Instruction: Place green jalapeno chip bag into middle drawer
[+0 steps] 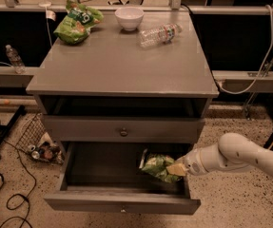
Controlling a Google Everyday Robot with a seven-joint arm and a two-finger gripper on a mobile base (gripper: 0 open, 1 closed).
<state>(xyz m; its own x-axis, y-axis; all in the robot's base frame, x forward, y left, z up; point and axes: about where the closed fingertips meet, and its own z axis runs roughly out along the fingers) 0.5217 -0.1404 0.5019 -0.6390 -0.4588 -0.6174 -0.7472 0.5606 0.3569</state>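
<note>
Speckled floor [231, 208] nearest us, with a dark cable [18, 199] looping over it at lower left. Next in is the middle drawer [121, 203], pulled well out of the grey cabinet, small knob on its flat front, inside dark and boxy.

The green jalapeno chip bag [157, 166] is inside that drawer, at the right end, close to the right wall and crumpled, with a pale strip at its left edge. The gripper [176, 169] is at the bag's right end, touching it, inside the drawer opening. We cannot tell whether it is clamped on the bag or has let go. The white arm [240, 156] comes in from the right, over the drawer's right side.

On the floor left of the cabinet we see a wire basket [31, 133] standing upright, with small clutter inside it.

Above the open drawer is the upper front [79, 127] with a dark round knob [123, 132]; above that, a dark open slot under the cabinet top [121, 65].

At the far edge of the top:
- clear plastic bottle [160, 33] lying on its side, right
- white bowl [129, 18] upright, centre
- brighter green bag [77, 20], left corner

Further back, a small bottle [14, 58] stands on a ledge at left, and a white cable [264, 51] hangs at right.
</note>
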